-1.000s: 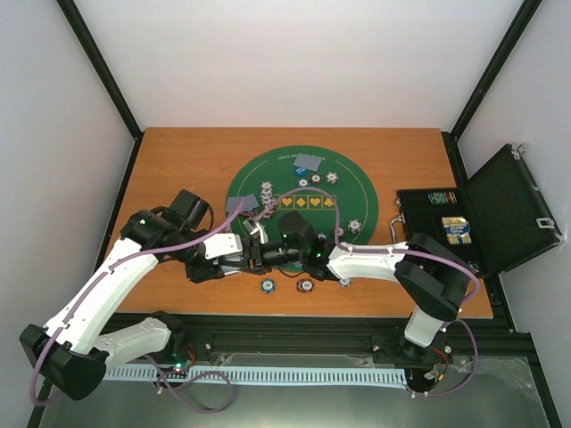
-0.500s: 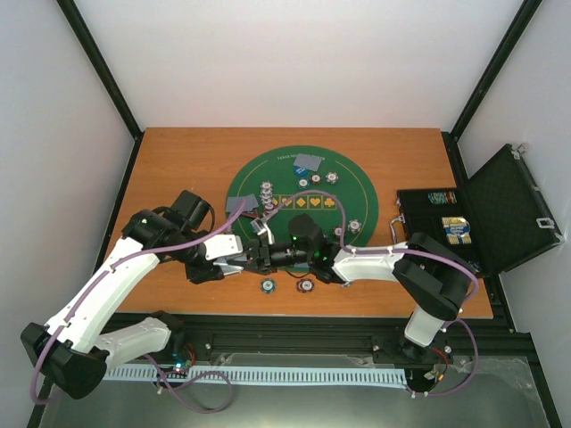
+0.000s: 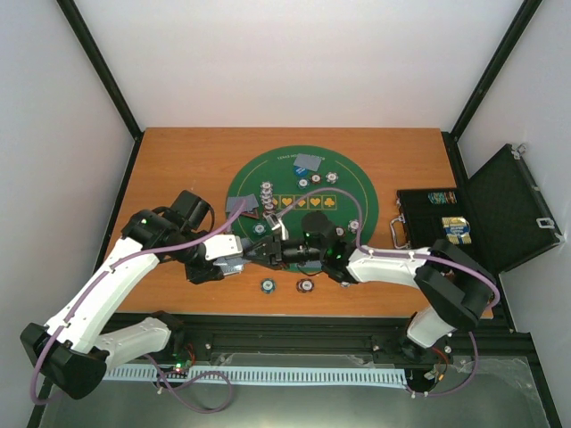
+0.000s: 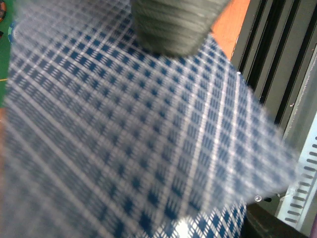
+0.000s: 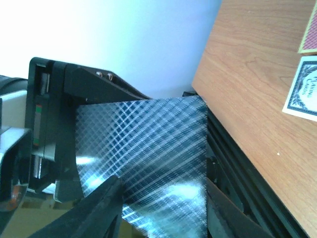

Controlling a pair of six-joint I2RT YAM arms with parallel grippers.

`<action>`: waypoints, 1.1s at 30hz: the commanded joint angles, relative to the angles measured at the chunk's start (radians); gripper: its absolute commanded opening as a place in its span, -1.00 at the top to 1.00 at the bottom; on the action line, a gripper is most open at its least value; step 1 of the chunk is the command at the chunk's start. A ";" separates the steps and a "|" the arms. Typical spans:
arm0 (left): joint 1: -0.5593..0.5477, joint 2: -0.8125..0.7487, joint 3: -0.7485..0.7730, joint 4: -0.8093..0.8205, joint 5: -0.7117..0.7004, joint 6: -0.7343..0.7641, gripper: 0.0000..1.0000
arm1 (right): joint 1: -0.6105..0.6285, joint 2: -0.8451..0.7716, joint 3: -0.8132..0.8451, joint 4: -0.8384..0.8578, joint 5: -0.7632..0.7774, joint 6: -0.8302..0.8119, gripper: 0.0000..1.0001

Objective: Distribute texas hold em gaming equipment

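the left hand [image 3: 243, 260] is clamped on a stack of blue plaid-backed cards [image 5: 148, 144], held up over the near edge of the tabletop [image 3: 178, 169], just off the green mat [image 3: 357, 192]. the right hand [image 3: 265, 254] has its fingers [image 5: 99, 208] on either side of that stack; i cannot tell whether they press it. a blue-bordered card [image 5: 303, 91] lying on the wood shows the word "cards".

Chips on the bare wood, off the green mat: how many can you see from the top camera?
2. The left chip and the right chip lie side by side between the mat and the near edge of the table. Others may be hidden.
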 commanded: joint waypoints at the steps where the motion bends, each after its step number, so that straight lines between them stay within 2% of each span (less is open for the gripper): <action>1: -0.005 -0.018 0.043 0.004 0.039 0.008 0.61 | -0.023 -0.062 -0.025 -0.127 0.064 -0.017 0.28; 7: -0.005 -0.017 0.040 0.007 0.032 0.010 0.61 | -0.059 -0.164 -0.049 -0.170 0.082 -0.006 0.92; 13: -0.004 -0.017 0.028 0.014 0.023 0.013 0.61 | -0.141 -0.250 -0.039 -0.263 0.070 -0.040 0.95; 16: -0.005 -0.021 0.027 0.013 0.019 0.013 0.61 | -0.253 -0.269 -0.007 -0.357 0.027 -0.094 0.94; 19: -0.005 -0.023 0.027 0.009 0.014 0.011 0.61 | -0.385 -0.235 0.095 -0.520 -0.021 -0.215 0.94; 22: -0.005 -0.026 0.027 0.011 0.011 0.008 0.61 | -0.499 -0.127 0.260 -0.671 -0.064 -0.365 0.94; 26: -0.005 -0.024 0.028 0.019 0.022 -0.009 0.61 | -0.606 0.130 0.527 -0.867 -0.059 -0.539 0.94; 30: -0.005 -0.011 0.030 0.027 0.034 -0.026 0.60 | -0.681 0.441 0.874 -1.046 -0.052 -0.639 0.94; 33: -0.004 -0.007 0.029 0.031 0.040 -0.029 0.61 | -0.688 0.670 1.171 -1.178 -0.051 -0.676 0.94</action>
